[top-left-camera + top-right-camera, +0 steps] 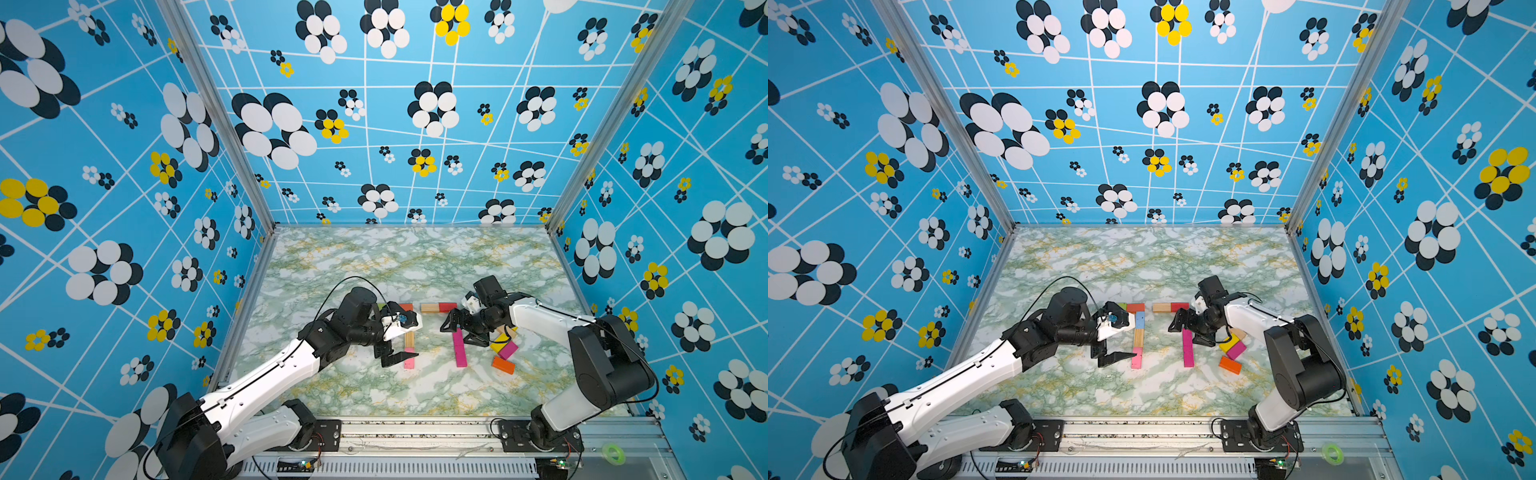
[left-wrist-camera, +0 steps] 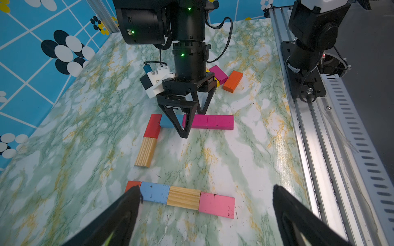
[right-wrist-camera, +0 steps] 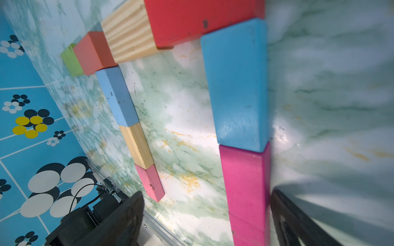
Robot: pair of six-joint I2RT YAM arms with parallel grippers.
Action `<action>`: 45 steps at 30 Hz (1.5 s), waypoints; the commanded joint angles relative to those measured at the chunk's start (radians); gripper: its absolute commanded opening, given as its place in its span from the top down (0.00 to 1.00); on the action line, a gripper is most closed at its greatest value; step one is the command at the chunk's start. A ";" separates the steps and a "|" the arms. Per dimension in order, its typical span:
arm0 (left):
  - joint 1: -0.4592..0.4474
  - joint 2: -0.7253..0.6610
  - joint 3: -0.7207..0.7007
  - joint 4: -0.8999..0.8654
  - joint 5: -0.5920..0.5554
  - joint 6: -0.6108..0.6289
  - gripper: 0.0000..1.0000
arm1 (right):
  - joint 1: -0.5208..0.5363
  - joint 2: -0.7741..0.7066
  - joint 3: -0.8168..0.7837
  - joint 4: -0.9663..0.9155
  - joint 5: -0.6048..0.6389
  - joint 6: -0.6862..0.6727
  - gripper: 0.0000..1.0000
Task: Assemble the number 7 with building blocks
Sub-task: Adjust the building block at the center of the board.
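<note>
The right gripper (image 1: 459,333) is hovering with jaws released, straddling the magenta stem of the right number 7 (image 1: 1187,353) at mid-table. The left gripper (image 2: 206,188) is hanging wide open by the pink block (image 1: 1136,359) ending the left number 7 (image 1: 1138,337). An orange block (image 1: 1230,365) is lying nearer, to the right.

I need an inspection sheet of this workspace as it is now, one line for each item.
Surface: marble-patterned table, small dark specks, no spill seen.
Job's things: a seven with a pink foot lies flat beside a second seven with a magenta stem; an orange block and others lie loose by the right arm.
Clutter: green tape roll on the front rail.
Grippers: left gripper open near the pink foot; right gripper open, straddling the magenta stem.
Cables: black cable loops above the left arm.
Surroundings: blue flowered walls.
</note>
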 commanded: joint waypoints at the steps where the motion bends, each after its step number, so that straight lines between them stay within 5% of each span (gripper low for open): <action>1: 0.011 0.002 -0.018 0.005 -0.002 -0.012 0.01 | -0.007 0.037 -0.014 -0.040 0.052 -0.012 0.04; 7: 0.011 0.001 -0.018 0.007 -0.003 -0.015 0.01 | -0.023 -0.039 0.021 -0.106 0.121 -0.027 0.04; 16: 0.039 -0.010 -0.008 0.036 -0.035 -0.105 0.01 | -0.061 -0.271 0.132 -0.291 0.401 -0.067 0.02; 23: 0.211 0.043 0.101 0.033 -0.079 -0.495 0.01 | -0.194 -0.345 0.211 -0.454 0.397 -0.067 0.03; 28: 0.401 0.168 0.221 -0.004 0.140 -0.736 0.01 | -0.242 -0.357 0.201 -0.505 0.434 -0.083 0.05; 34: 0.417 0.113 0.112 0.097 0.099 -0.697 0.01 | -0.300 -0.309 0.147 -0.495 0.475 -0.082 0.09; 45: 0.291 0.084 0.144 -0.045 -0.061 -0.538 0.01 | -0.394 -0.119 0.104 -0.361 0.417 -0.028 0.07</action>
